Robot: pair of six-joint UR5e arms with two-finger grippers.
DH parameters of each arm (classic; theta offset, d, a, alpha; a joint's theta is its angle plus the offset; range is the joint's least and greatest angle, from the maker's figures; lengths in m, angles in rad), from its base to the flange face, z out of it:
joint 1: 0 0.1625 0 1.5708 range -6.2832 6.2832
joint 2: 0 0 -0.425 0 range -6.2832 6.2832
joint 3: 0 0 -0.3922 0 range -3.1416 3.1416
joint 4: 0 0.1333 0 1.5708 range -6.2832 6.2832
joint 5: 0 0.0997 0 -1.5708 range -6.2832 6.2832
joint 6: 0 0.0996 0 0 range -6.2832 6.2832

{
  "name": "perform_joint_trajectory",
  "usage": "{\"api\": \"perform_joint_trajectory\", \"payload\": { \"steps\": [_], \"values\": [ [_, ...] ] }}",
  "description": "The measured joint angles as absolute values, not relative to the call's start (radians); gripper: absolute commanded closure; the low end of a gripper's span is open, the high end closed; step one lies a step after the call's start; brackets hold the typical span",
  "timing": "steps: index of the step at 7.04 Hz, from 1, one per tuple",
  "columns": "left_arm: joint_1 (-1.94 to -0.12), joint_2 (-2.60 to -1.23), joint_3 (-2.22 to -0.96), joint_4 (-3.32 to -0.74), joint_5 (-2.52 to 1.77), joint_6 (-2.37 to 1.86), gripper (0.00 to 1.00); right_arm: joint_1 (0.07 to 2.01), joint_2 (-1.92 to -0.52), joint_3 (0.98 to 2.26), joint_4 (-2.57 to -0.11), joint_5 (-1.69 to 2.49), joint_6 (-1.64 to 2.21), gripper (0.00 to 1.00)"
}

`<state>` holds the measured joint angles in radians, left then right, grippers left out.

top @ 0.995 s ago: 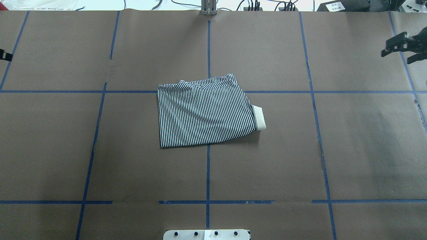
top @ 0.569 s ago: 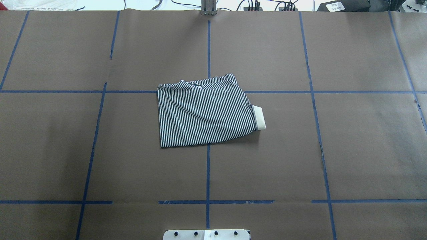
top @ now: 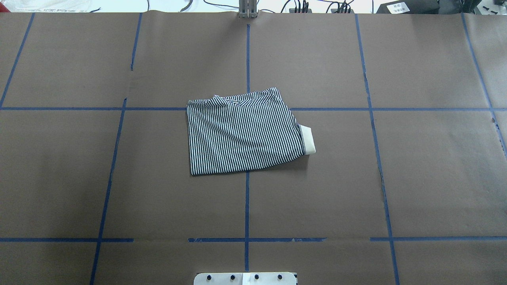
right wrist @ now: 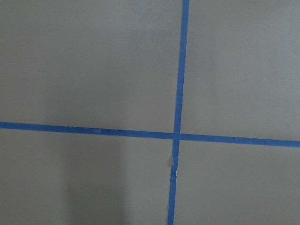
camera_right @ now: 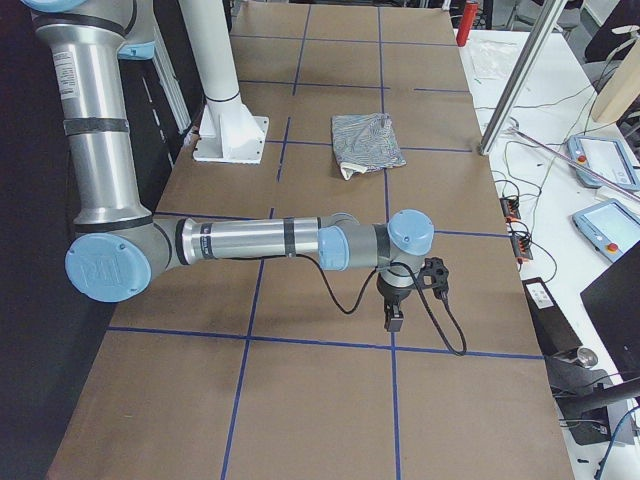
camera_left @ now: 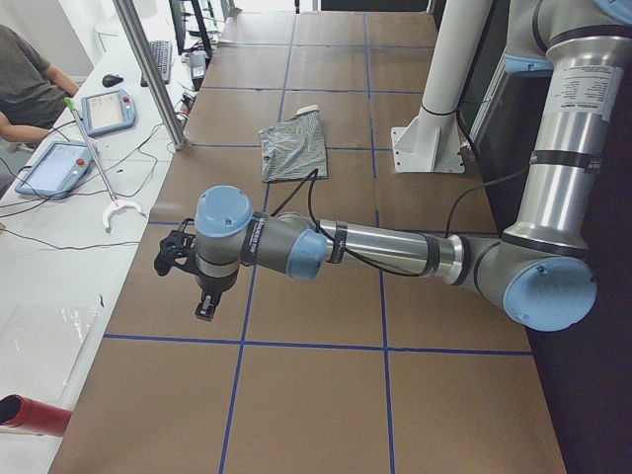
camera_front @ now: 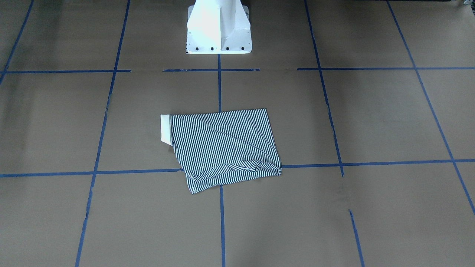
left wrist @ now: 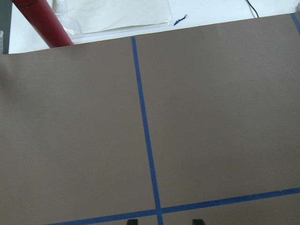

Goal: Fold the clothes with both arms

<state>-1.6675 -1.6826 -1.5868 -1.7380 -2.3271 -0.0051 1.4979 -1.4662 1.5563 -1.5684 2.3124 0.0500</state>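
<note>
The striped polo shirt (top: 243, 134) lies folded into a compact rectangle at the table's centre, also visible as the shirt (camera_front: 222, 148). Its cream collar (top: 308, 139) sticks out on the overhead view's right. Nothing touches it. Both arms are drawn far out to the table's ends. The left gripper (camera_left: 202, 308) hangs over bare paper; in the left wrist view its gripper (left wrist: 164, 220) shows two fingertips apart, with nothing between. The right gripper (camera_right: 395, 322) hangs over bare paper at the other end, and I cannot tell whether it is open or shut.
Brown paper with a blue tape grid covers the table. The white pedestal (camera_front: 219, 29) stands at the robot's side. A red tube (left wrist: 40, 23) and a plastic sheet lie past the left end. A person's arm (camera_left: 25, 79), tablets and a metal post (camera_left: 148, 69) line the far side.
One second ago both grippers showed at the overhead view's left and right edges; they have since left that view. The shirt has not moved.
</note>
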Motion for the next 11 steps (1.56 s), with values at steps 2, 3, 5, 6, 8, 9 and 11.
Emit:
{"api": "perform_joint_trajectory", "payload": {
  "steps": [2, 3, 5, 6, 8, 9, 11],
  "values": [
    [-1.660, -1.563, -1.628, -1.757, -2.366, -0.042, 0.00, 1.495, -1.488, 1.595, -1.589, 2.306, 0.023, 0.00],
    [-1.651, -1.525, -1.630, -1.805, -2.375, -0.070, 0.00, 1.493, -1.489, 1.606, -1.592, 2.303, 0.020, 0.00],
    [-1.632, -1.478, -1.649, -1.847, -2.384, -0.105, 0.00, 1.483, -1.501, 1.628, -1.593, 2.287, 0.019, 0.00],
    [-1.596, -1.457, -1.666, -1.846, -2.388, -0.114, 0.00, 1.476, -1.522, 1.649, -1.594, 2.280, 0.018, 0.00],
    [-1.540, -1.443, -1.689, -1.845, -2.383, -0.122, 0.00, 1.472, -1.575, 1.701, -1.592, 2.263, 0.018, 0.00],
    [-1.533, -1.442, -1.706, -1.835, -2.383, -0.122, 0.00, 1.471, -1.587, 1.710, -1.591, 2.259, 0.018, 0.00],
    [-1.532, -1.434, -1.817, -1.665, -2.382, -0.117, 0.00, 1.469, -1.597, 1.715, -1.588, 2.258, 0.020, 0.00]
  ]
}}
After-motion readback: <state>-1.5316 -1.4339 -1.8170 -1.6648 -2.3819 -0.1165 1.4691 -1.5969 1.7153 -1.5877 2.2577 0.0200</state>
